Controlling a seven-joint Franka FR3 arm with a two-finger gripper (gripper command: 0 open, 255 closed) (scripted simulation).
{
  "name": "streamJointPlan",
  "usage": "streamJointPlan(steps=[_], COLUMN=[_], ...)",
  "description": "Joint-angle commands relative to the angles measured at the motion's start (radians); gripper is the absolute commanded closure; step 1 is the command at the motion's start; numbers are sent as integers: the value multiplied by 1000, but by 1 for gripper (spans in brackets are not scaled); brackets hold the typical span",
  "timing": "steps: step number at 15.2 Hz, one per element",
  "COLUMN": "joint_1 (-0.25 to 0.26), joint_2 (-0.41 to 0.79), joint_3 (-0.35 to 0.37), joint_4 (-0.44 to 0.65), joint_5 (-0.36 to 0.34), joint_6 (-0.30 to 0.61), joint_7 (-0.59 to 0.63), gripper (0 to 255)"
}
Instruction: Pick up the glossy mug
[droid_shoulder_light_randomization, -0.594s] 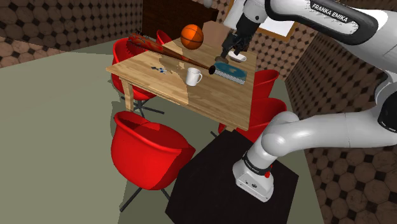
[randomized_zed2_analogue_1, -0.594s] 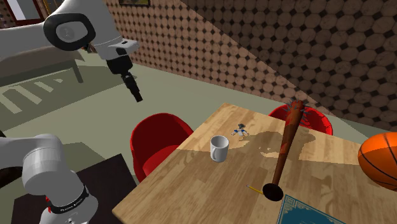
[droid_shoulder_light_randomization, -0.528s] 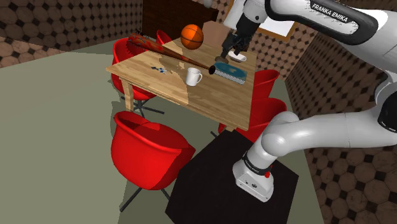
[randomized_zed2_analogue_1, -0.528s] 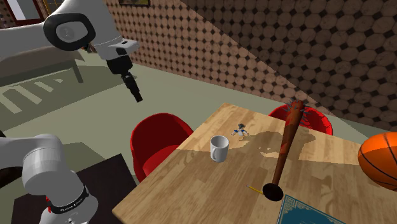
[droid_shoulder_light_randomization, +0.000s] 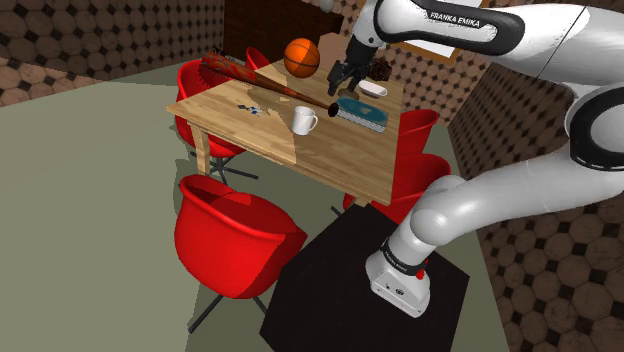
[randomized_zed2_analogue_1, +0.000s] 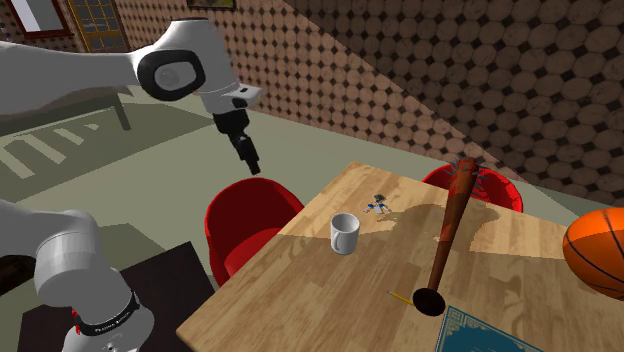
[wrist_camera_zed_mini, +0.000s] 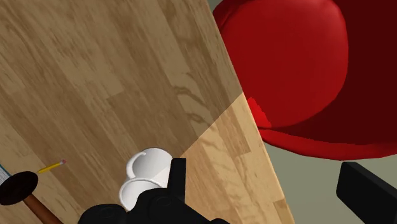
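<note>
A white glossy mug (droid_shoulder_light_randomization: 304, 121) (randomized_zed2_analogue_1: 345, 233) stands upright near the wooden table's (droid_shoulder_light_randomization: 330, 155) edge, its handle towards the shoulder view's right. My black gripper (droid_shoulder_light_randomization: 338, 84) (randomized_zed2_analogue_1: 252, 166) hangs high in the air, above the red chair (randomized_zed2_analogue_1: 250, 215) beside the table and well short of the mug. In the wrist view the fingers stand wide apart, open and holding nothing (wrist_camera_zed_mini: 270, 191). There the mug (wrist_camera_zed_mini: 145, 175) lies outside the gap, beside one finger (wrist_camera_zed_mini: 177, 181), with the table edge between the fingers.
On the table lie a reddish bat (randomized_zed2_analogue_1: 450, 235), an orange basketball (droid_shoulder_light_randomization: 302, 57), a blue book (droid_shoulder_light_randomization: 362, 113), a white bowl (droid_shoulder_light_randomization: 373, 89), a pencil (randomized_zed2_analogue_1: 400, 297) and a small toy (randomized_zed2_analogue_1: 379, 205). Red chairs (droid_shoulder_light_randomization: 235, 235) ring the table.
The arm has swung towards the table. The gripper has moved right and a little down in the second exterior view, closer to the mug. The mug has not moved.
</note>
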Motion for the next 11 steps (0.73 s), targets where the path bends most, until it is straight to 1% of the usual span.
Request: streamJointPlan(steps=[1, 6, 11], joint_1=[-4, -8, -13], joint_2=[65, 246, 435], joint_3=[-21, -61, -95], joint_4=[19, 86, 182], joint_5=[-3, 4, 28], joint_6=[37, 125, 190], joint_7=[-20, -62, -110], gripper=[0, 0, 0])
